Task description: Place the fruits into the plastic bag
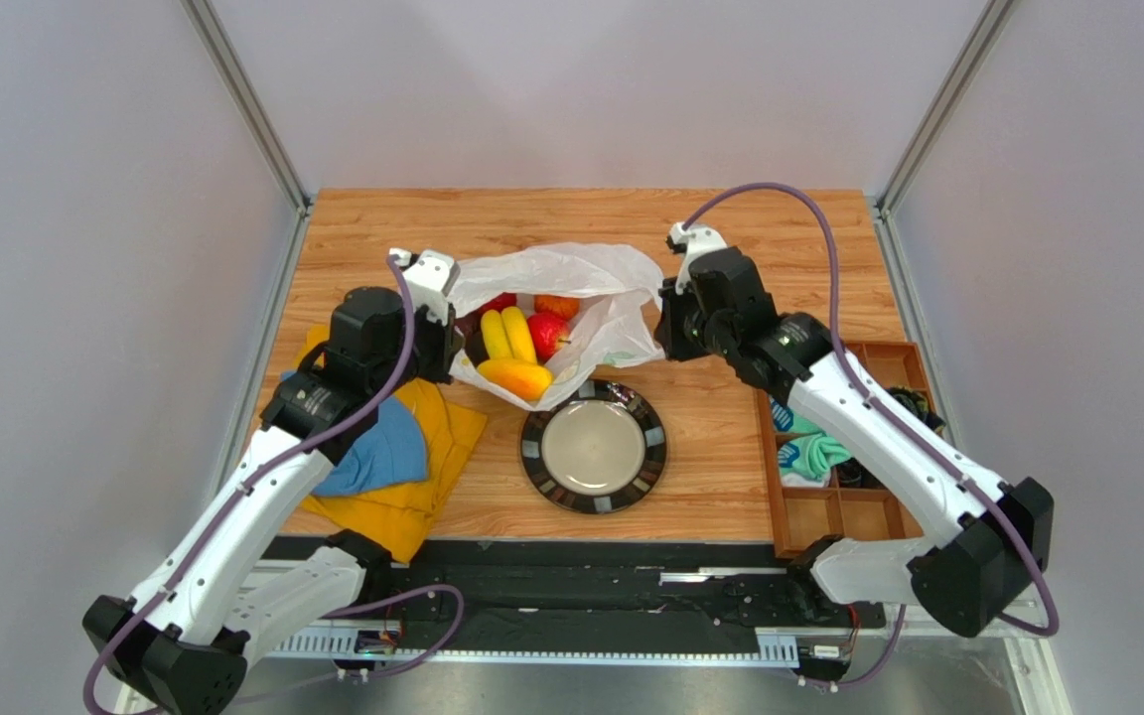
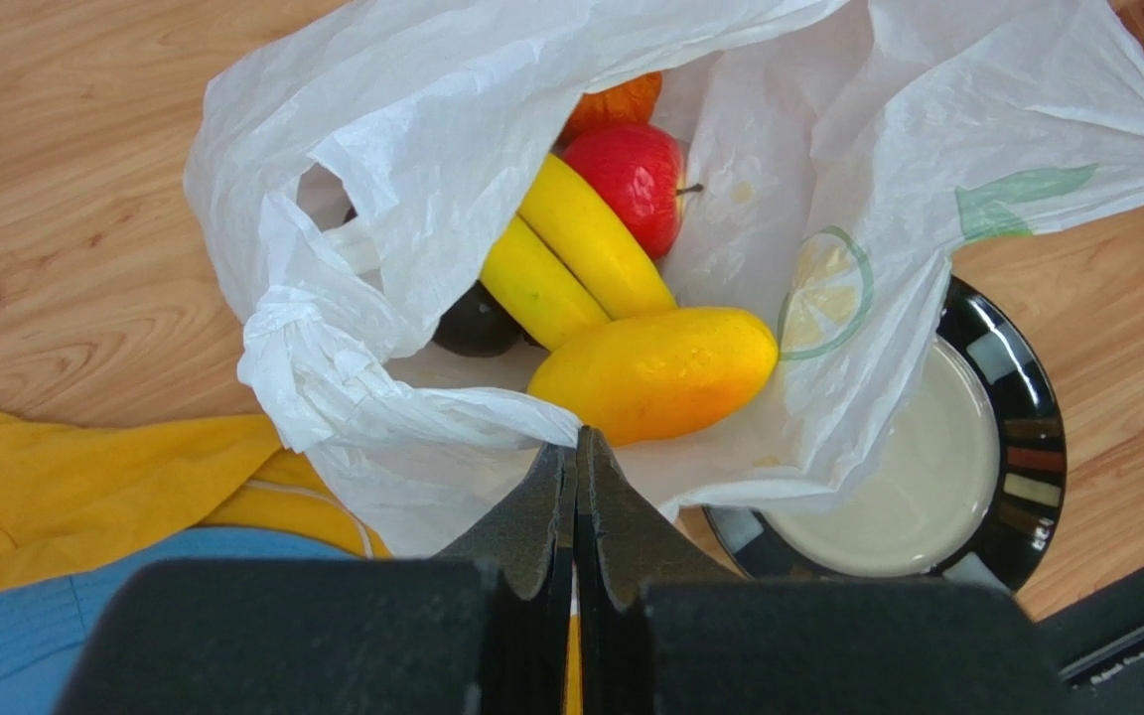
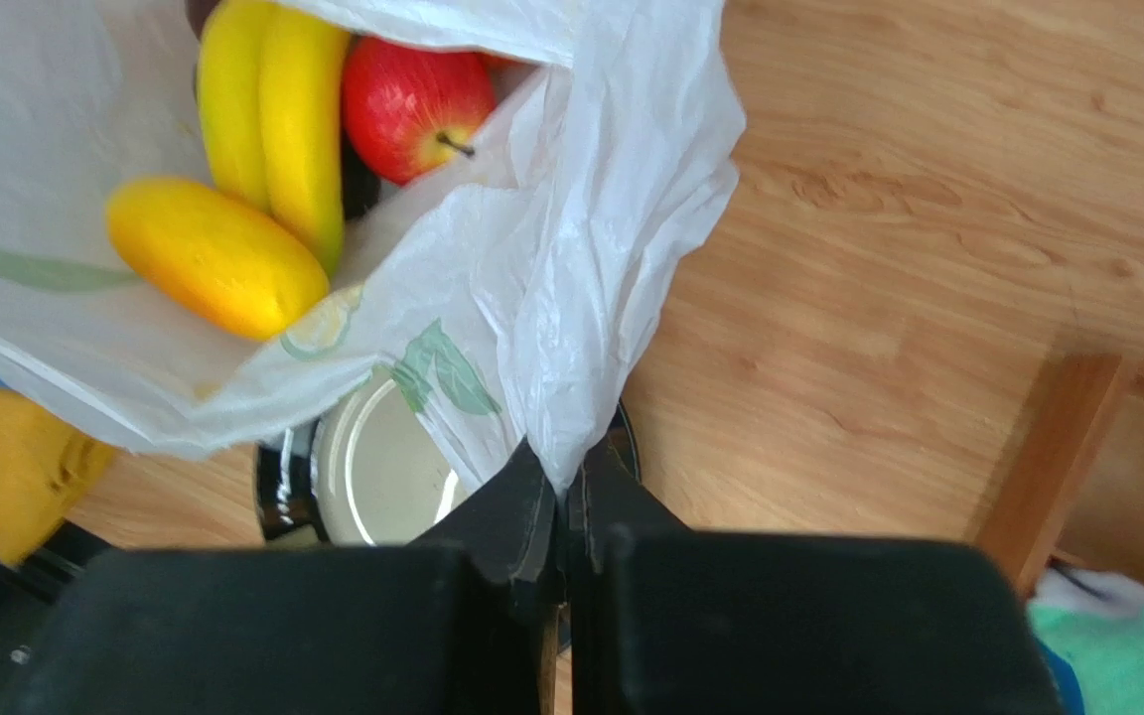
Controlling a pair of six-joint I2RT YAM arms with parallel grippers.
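The plastic bag (image 1: 571, 273) (image 2: 429, 164) (image 3: 593, 253) lies open on the wooden table, held at both sides. Inside it are fruits: a mango (image 1: 516, 379) (image 2: 660, 373) (image 3: 213, 256), a yellow banana (image 1: 507, 334) (image 2: 578, 253) (image 3: 280, 105), a red round fruit (image 1: 545, 331) (image 2: 630, 172) (image 3: 407, 97), an orange one (image 2: 616, 105) and a dark round one (image 2: 477, 321). My left gripper (image 1: 453, 346) (image 2: 578, 447) is shut on the bag's left rim. At the bag's right side, film is pinched in my shut right gripper (image 1: 665, 335) (image 3: 571, 469).
A black round plate (image 1: 533, 447) (image 2: 1033, 432) (image 3: 277, 492) sits just in front of the bag, partly under it. A yellow cloth (image 1: 429, 477) and a blue cloth (image 1: 377, 455) lie at the left. A wooden compartment tray (image 1: 772, 477) with cloths stands at the right.
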